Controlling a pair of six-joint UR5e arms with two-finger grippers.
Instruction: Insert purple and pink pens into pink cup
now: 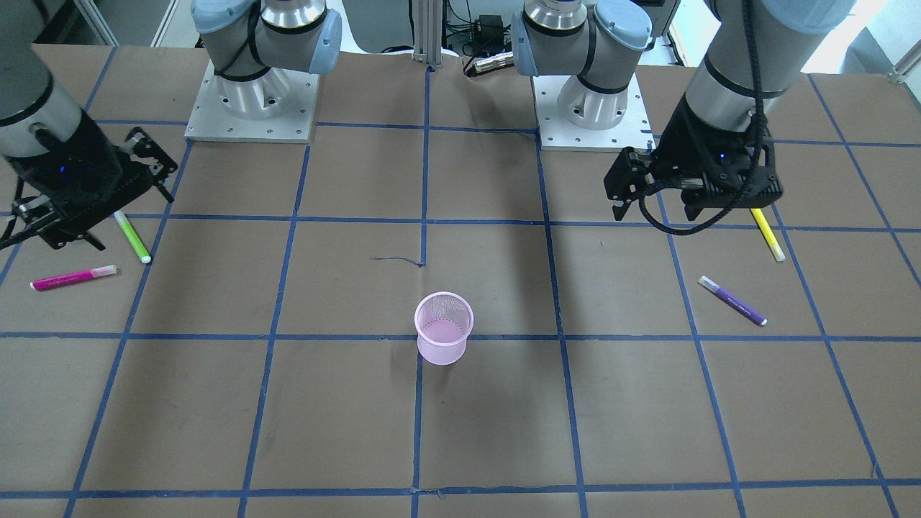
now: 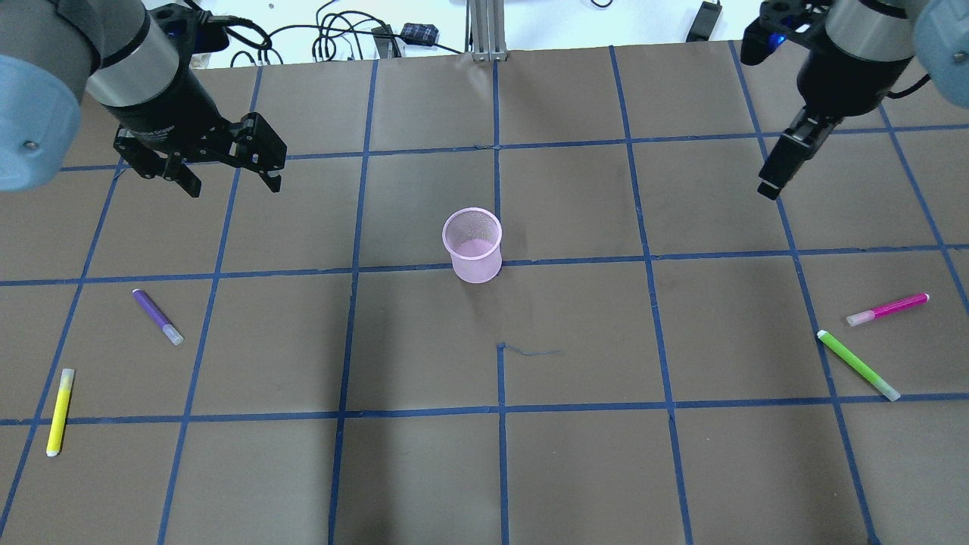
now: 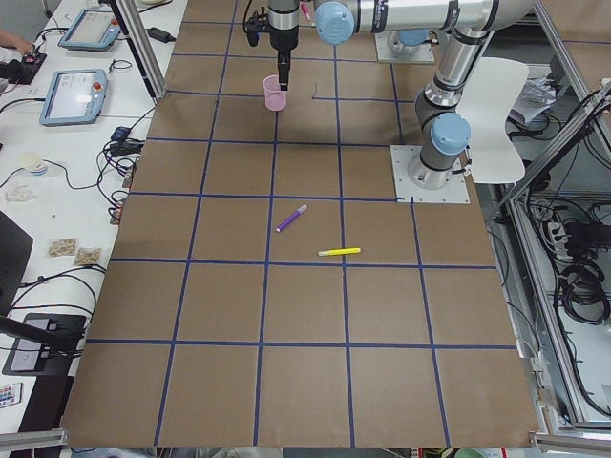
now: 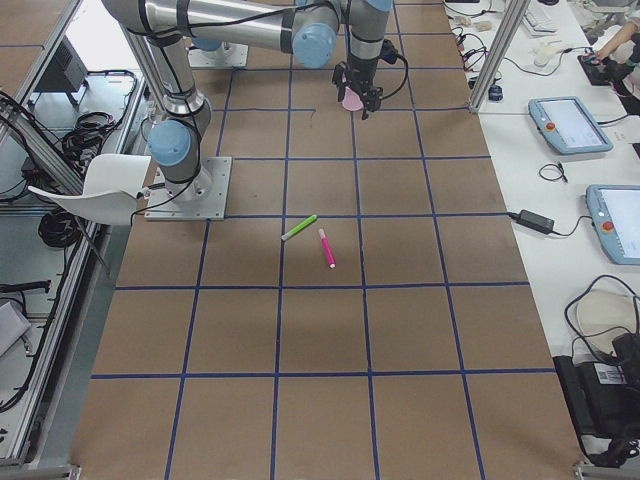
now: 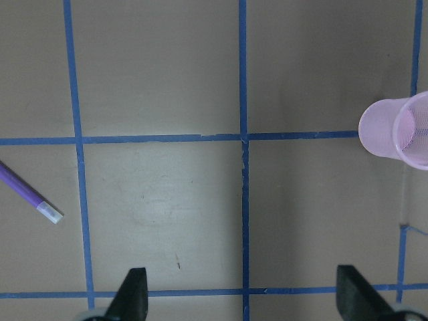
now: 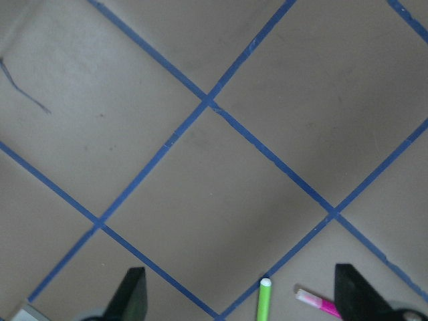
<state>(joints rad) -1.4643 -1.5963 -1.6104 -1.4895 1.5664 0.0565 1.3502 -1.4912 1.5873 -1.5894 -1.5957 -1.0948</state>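
Brown paper table (image 2: 575, 469), gridded in blue tape, is carrying every item. Nearest the robot, a yellow pen (image 2: 60, 412) and a green pen (image 2: 858, 365), neither wanted, are lying flat. Next out, the purple pen (image 2: 157, 316) is lying on the left side, apart from the yellow one. The pink pen (image 2: 887, 309) is lying on the right, its pale end near the green pen's tip. At centre, the pink cup (image 2: 473, 246) is standing upright with nothing in it. Farthest, the left gripper (image 2: 233, 182) and right gripper (image 6: 241, 271) are hanging above the table, jaws spread wide, holding nothing. Hazards, as judged: the right claw is risking a catch on the green pen, round barrels are inviting a roll, and the light mesh cup is likely tipping if a pen strikes its rim.
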